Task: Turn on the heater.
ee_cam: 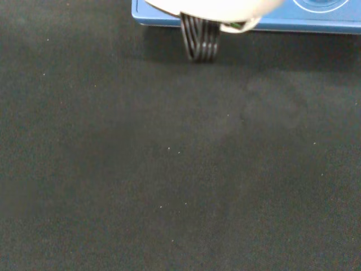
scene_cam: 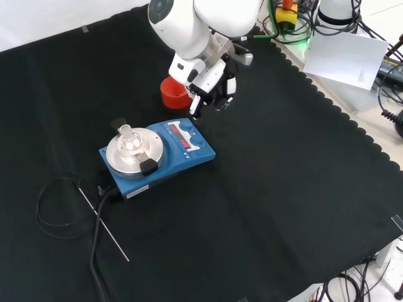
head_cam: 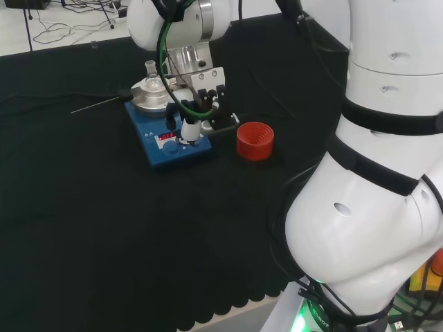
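Note:
The heater [head_cam: 160,146] is a blue box with a round silver plate, a red display and blue knobs on its front panel. A small clear glass flask [head_cam: 151,81] stands on the plate. In the head view the hand [head_cam: 205,97] hangs over the heater's right end, and one straight white-tipped finger [head_cam: 190,129] reaches down to the panel by the display. From the front, the hand [scene_cam: 214,85] is just beyond the heater [scene_cam: 189,146], with the flask [scene_cam: 128,139] to the left. The wrist view has the heater's blue edge [ee_cam: 163,21] and a black ribbed finger [ee_cam: 200,42].
A red ribbed ring [head_cam: 255,140] stands on the cloth right of the heater, behind the hand in the front view [scene_cam: 172,93]. A thin metal rod [scene_cam: 104,220] and a looped black cable [scene_cam: 53,211] lie to the heater's left in the front view.

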Robot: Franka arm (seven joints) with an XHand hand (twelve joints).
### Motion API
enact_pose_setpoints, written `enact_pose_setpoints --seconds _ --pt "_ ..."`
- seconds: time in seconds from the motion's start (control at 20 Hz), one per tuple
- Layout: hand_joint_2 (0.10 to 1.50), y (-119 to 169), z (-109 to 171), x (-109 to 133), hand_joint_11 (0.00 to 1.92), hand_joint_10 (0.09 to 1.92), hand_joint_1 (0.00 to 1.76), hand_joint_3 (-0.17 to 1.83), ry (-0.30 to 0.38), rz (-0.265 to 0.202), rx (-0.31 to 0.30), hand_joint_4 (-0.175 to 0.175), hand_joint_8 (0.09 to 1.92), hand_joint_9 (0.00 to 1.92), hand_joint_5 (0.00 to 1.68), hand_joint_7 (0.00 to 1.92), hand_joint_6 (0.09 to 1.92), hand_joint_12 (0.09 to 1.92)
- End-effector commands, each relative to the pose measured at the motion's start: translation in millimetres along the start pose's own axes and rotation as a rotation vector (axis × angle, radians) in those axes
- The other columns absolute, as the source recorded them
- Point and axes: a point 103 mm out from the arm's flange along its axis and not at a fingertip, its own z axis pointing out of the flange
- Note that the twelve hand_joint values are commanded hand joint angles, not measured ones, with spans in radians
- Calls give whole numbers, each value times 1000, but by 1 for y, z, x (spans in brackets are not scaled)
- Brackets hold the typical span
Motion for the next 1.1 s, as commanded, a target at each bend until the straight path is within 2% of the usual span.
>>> enact_pose_setpoints --seconds 0.05,0.25,1.1 --pt "729 4 7 3 1243 1397 1461 969 4 -12 32 -97 1479 1708 394 1655 932 1318" --pt "727 9 14 4 1243 1399 1462 976 3 -15 54 -86 1479 1710 358 1658 927 1321" --pt "724 25 26 -10 1244 1400 1458 992 17 -4 78 -74 1476 1699 313 1661 905 1323"
